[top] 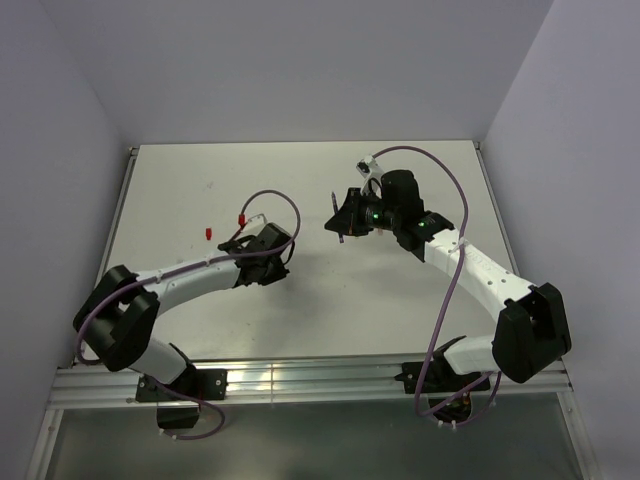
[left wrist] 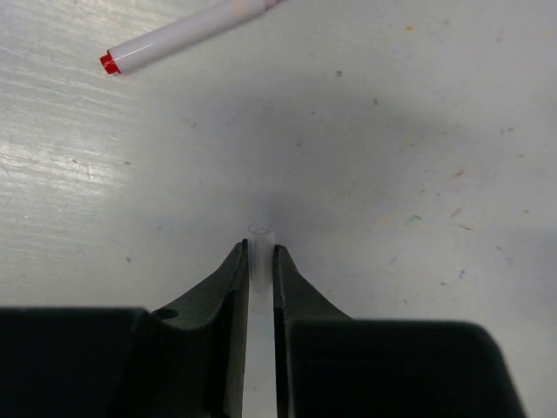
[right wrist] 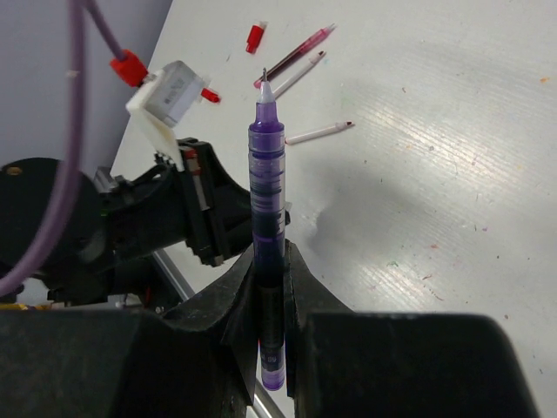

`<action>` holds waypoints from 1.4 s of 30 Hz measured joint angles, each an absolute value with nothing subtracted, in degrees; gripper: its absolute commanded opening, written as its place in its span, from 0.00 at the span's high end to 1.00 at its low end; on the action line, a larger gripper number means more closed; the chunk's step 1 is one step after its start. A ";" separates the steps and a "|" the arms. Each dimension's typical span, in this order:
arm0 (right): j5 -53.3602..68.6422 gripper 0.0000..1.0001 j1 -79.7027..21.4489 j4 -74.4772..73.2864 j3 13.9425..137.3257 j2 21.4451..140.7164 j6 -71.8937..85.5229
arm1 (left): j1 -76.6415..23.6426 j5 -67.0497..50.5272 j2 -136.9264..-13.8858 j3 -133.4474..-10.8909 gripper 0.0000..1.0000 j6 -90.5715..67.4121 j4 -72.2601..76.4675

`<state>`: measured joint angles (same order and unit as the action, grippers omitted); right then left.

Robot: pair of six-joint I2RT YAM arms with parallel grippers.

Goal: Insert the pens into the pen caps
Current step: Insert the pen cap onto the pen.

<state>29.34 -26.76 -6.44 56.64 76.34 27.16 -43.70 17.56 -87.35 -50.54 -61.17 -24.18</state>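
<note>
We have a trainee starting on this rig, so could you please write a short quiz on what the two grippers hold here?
1. True or false: the right gripper holds a purple pen with its tip pointing away from the wrist.
2. What is the left gripper shut on? A. a red cap. B. a clear cap. C. nothing.
3. Fill in: in the left wrist view, the white pen lying loose has a ___ end.

Key: 1 true; 2 B; 3 red.
</note>
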 measured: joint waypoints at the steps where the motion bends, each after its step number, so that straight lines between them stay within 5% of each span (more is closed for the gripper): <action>1: 29.19 1.00 -26.76 -6.46 56.64 76.36 27.16 | -43.70 17.30 -86.28 -50.57 1.00 -61.01 -24.16; 25: 30.33 1.00 -35.66 -6.52 58.57 76.31 26.96 | -34.59 7.62 -60.38 -51.20 1.00 -55.33 -8.73; 42: 34.35 1.00 -42.17 -5.10 65.23 80.73 26.92 | -28.47 -2.28 -55.70 -48.86 1.00 -52.07 4.10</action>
<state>34.35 -42.17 -5.10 65.23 80.73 26.92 -28.47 -2.28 -55.70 -48.86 -52.07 4.10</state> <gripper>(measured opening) 0.173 0.170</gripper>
